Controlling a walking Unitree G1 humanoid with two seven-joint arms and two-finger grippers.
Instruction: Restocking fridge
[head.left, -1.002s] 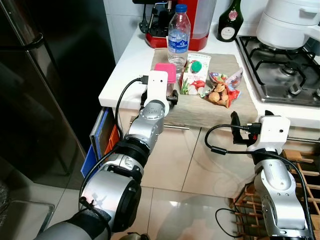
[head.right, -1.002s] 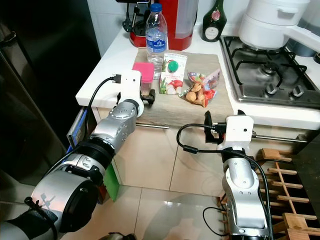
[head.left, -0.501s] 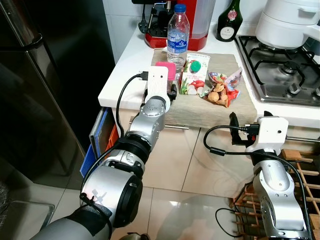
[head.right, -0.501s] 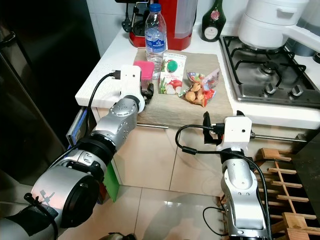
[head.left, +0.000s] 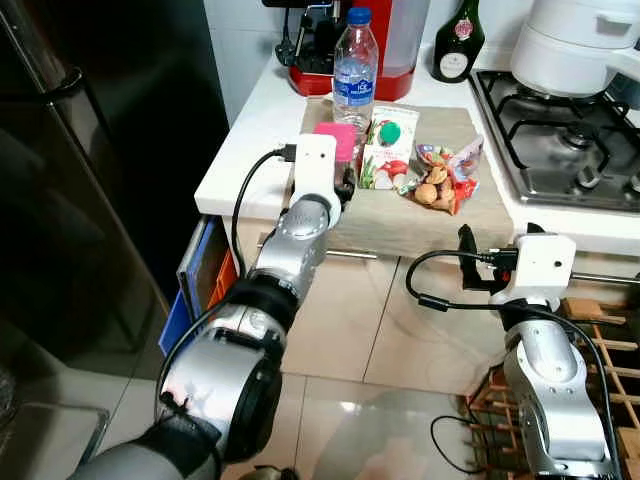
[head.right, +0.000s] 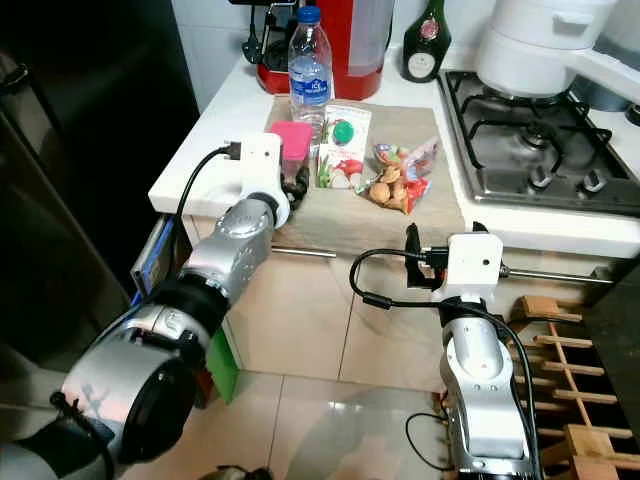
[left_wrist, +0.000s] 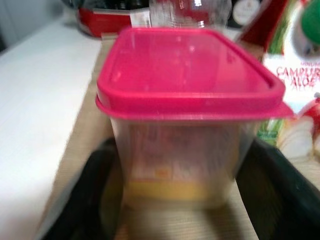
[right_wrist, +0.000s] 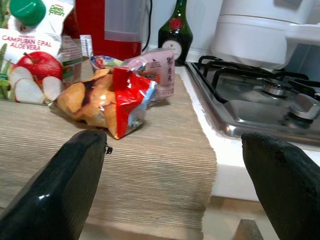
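The left gripper (left_wrist: 172, 200) is straddling the pink-lidded tub (left_wrist: 185, 115), fingers spread either side, clamping it in a side grasp; the right gripper (right_wrist: 175, 185) is hanging open, empty.

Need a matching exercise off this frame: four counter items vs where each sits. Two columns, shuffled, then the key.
Items
1. pink-lidded container
2. water bottle
3. dark green bottle
4. nut bag

Places
A. at the back of the counter, beside the stove
B. between the left gripper fingers
C. on the mat, right of the juice carton
D. behind the pink lid, in front of the red appliance

Pairs: 1-B, 2-D, 3-A, 4-C
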